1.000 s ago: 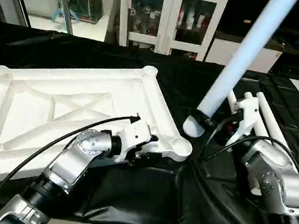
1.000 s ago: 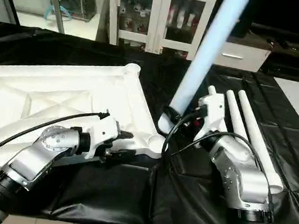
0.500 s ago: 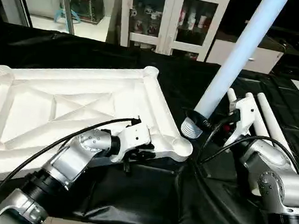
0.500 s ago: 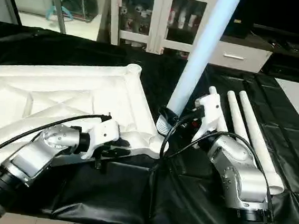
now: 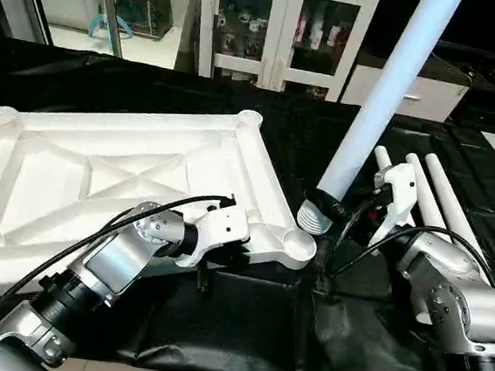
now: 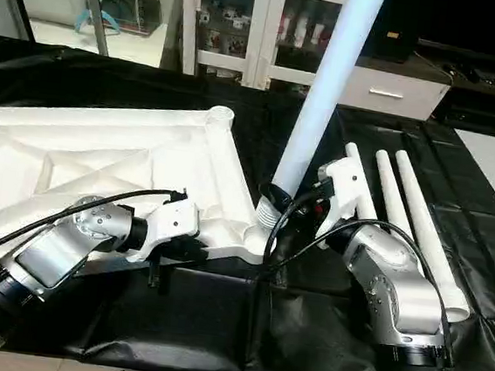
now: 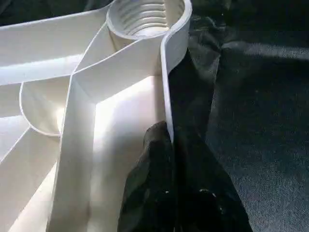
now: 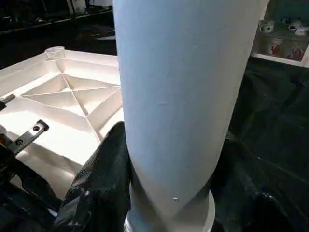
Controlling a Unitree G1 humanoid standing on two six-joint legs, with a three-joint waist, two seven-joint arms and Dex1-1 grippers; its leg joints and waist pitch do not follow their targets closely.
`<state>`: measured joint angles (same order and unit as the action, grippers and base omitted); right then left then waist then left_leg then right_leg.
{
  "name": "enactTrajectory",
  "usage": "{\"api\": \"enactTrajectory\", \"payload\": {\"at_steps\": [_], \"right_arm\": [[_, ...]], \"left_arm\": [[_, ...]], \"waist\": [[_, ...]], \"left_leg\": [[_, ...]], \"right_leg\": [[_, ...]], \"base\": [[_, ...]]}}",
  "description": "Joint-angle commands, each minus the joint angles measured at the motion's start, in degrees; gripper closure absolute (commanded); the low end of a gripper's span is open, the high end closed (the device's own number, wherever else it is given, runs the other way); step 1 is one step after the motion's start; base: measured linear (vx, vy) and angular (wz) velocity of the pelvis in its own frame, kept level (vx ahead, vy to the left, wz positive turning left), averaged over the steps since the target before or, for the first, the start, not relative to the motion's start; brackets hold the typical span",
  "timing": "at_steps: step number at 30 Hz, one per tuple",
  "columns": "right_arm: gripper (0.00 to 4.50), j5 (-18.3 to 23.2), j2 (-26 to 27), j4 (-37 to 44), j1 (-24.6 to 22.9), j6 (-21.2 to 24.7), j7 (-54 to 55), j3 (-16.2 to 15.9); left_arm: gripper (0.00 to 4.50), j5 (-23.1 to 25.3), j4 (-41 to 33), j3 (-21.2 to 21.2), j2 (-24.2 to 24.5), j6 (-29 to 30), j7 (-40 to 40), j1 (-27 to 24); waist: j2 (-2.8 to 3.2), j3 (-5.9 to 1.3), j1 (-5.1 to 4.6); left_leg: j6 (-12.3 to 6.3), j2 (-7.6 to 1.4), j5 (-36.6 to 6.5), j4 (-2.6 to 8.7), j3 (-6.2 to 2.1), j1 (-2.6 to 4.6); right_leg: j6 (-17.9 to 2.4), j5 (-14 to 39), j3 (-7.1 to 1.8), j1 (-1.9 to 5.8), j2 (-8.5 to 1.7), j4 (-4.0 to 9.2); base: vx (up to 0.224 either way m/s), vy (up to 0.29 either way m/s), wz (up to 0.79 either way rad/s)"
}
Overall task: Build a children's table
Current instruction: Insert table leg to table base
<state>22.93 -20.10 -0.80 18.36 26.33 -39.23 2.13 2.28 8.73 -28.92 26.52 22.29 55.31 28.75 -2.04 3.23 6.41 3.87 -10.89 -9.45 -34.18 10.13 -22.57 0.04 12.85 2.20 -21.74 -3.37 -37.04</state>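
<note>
The white table top (image 5: 100, 171) lies underside up on the black cloth, its X ribs showing. My left gripper (image 5: 232, 252) is at its near right edge, and its black fingers (image 7: 154, 159) are shut on the thin rim wall (image 7: 164, 72) just short of the threaded corner socket (image 7: 145, 14). My right gripper (image 5: 333, 207) is shut on a long white leg (image 5: 378, 102). The leg stands steeply, leaning away to the right. Its threaded end (image 5: 314, 218) hangs right beside the near right corner socket (image 5: 297, 243). The leg (image 8: 178, 96) sits between the black fingers (image 8: 104, 179).
Three more white legs (image 6: 411, 219) lie side by side on the black cloth (image 5: 217, 323), to the right behind my right arm. A white cabinet with glass doors (image 5: 280, 31) stands beyond the table. A black cable (image 5: 139, 215) runs along my left forearm.
My left gripper has closed onto the table top's rim. My right arm has brought the leg's threaded end leftward, closer to the corner socket, and the leg stands a little more upright.
</note>
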Motion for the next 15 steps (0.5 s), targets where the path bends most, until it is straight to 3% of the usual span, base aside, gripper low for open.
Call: {"api": "enactTrajectory", "payload": {"at_steps": [1, 4, 8, 9, 12, 13, 15], "right_arm": [[2.61, 1.0, -0.2, 0.3, 1.7, 0.6, -0.3, 0.6], [2.61, 2.6, -0.1, -0.3, 1.2, 1.8, -2.7, 0.0], [2.61, 2.7, -0.7, -0.9, 0.2, 2.4, -5.1, -1.6], [2.61, 2.6, -0.7, -1.3, -0.1, 2.5, -5.2, -1.7], [2.61, 2.2, -0.7, -2.9, -1.0, 2.3, -5.6, -1.8], [2.61, 2.1, -0.9, -3.2, -1.2, 2.3, -5.8, -1.8], [2.61, 1.8, -1.1, -3.9, -1.7, 1.8, -5.6, -1.7]], "left_arm": [[4.5, 1.9, 0.1, -1.3, 0.3, -1.1, 0.1, -1.2], [4.5, 1.8, -0.5, -0.8, -0.3, -5.5, -1.1, -2.2], [4.5, 1.4, -1.9, -0.7, -0.9, -6.1, -1.7, -3.0], [4.5, 1.3, -2.1, -0.7, -1.1, -6.3, -1.8, -3.2], [4.5, 1.3, -2.1, -0.6, -1.5, -8.0, -2.0, -3.6], [4.5, 1.3, -2.0, -0.5, -1.6, -8.6, -2.1, -3.6], [4.5, 1.4, -1.7, -0.5, -1.4, -8.7, -1.9, -3.7]], "waist": [[0.32, -3.61, 0.0], [0.13, -3.7, 0.01], [-0.03, -3.71, 0.09], [-0.51, -3.7, 0.02], [-0.49, -3.59, 0.12], [-1.07, -3.56, -0.07], [-0.94, -3.53, 0.03]], "left_leg": [[1.53, -2.61, -12.8, 4.37, -0.88, 1.96], [1.0, -2.67, -12.3, 4.27, -0.82, 1.94], [0.51, -2.63, -10.9, 4.25, -0.75, 1.8], [0.31, -2.64, -10.6, 4.22, -0.68, 1.77], [0.23, -2.66, -10.7, 4.22, -0.66, 1.82], [0.28, -2.66, -10.9, 4.26, -0.62, 1.71], [0.1, -2.65, -10.7, 4.2, -0.59, 1.76]], "right_leg": [[-10.2, 9.2, -2.36, 1.37, -4.82, 5.12], [-10.0, 8.3, -2.36, 1.39, -4.8, 5.09], [-10.2, 6.9, -2.31, 1.43, -4.73, 4.9], [-10.1, 7.1, -2.31, 1.45, -4.74, 4.94], [-9.9, 8.8, -2.31, 1.29, -4.9, 5.16], [-9.6, 9.5, -2.31, 1.36, -4.82, 5.23], [-9.1, 10.8, -2.36, 1.27, -4.98, 5.31]], "base": [[0.0, 0.0, 0.0], [0.0, 0.0, 0.0], [0.0, 0.0, 0.0], [0.0, 0.0, 0.0], [0.0, 0.0, 0.0], [0.0, 0.0, 0.0], [0.0, 0.0, 0.0]]}}
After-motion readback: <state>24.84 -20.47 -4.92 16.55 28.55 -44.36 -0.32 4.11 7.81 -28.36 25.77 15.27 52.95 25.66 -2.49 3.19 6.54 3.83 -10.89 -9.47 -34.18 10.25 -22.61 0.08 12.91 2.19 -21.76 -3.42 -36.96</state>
